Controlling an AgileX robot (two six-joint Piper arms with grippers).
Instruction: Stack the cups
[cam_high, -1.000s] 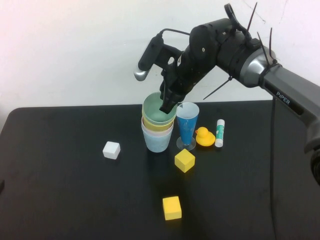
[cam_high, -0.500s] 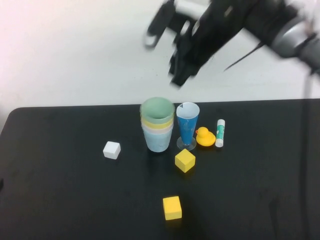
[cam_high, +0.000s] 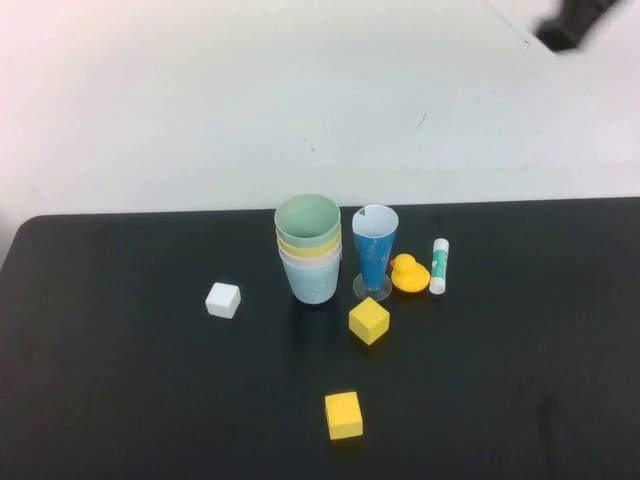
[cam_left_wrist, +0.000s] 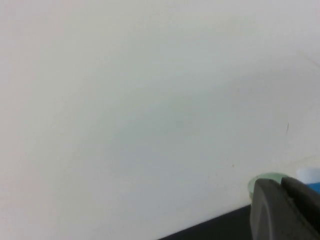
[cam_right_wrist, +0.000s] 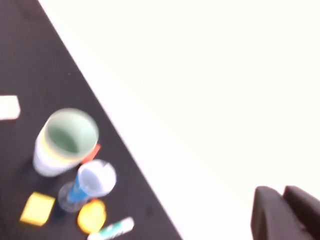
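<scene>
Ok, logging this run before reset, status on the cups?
Cup stack nested, mint green on top. Right gripper shut, high, clear of the table. Left gripper shut, parked. Nothing in the way.

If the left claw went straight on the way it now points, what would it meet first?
Probably the white wall. In its wrist view the shut left claw points at bare wall, with the stack of cups only at the edge of that line, just behind the fingertips. Depth is unclear, so it might brush the stack.

cups (cam_high: 311, 250): mint, yellow, pink, light blue | table (cam_high: 120, 400): black
</scene>
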